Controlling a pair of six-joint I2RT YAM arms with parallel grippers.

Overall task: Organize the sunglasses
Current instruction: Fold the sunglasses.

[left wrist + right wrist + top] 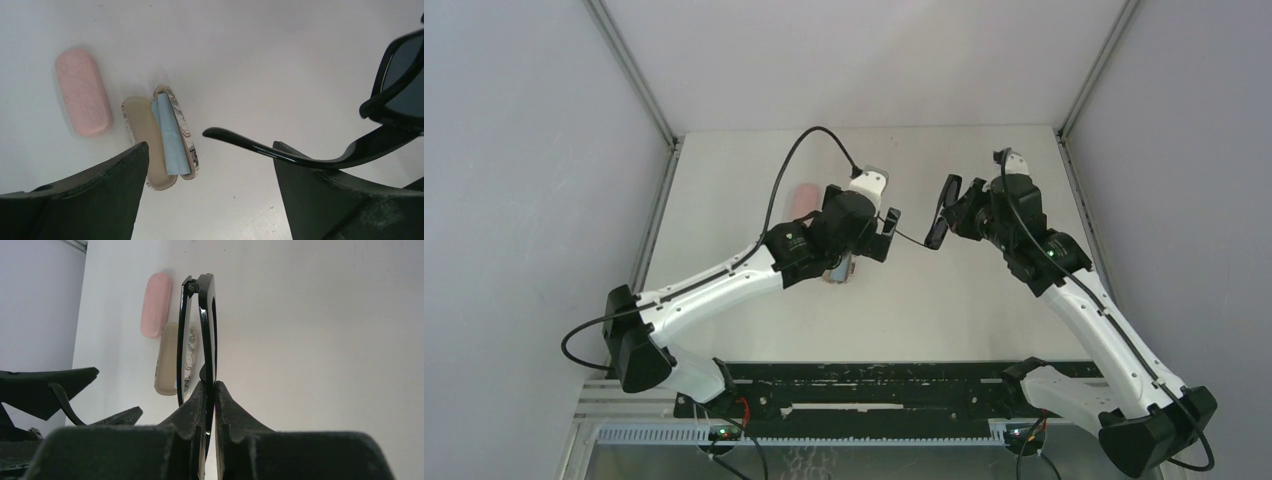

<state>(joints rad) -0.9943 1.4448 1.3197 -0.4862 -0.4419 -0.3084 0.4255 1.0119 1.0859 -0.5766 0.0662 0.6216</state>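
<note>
The black sunglasses [944, 212] hang in the air above the table's middle, front frame upright and edge-on in the right wrist view [206, 315]. My right gripper [211, 387] is shut on the frame's lower rim. One temple arm [280, 152] is swung out toward my left gripper [211, 145]. That gripper stands open, with the temple's tip reaching into the gap and crossing its right finger [310, 195]. The dark lens [400, 85] shows at the far right of the left wrist view. From above, the left gripper [889, 232] sits just left of the glasses.
A shut pink case [82, 92] lies on the table. Beside it lies an open patterned case [140, 125] with a folded light-blue cloth [170, 135] inside. From above, the pink case [804, 198] shows behind the left arm, which hides most of the open case [839, 272].
</note>
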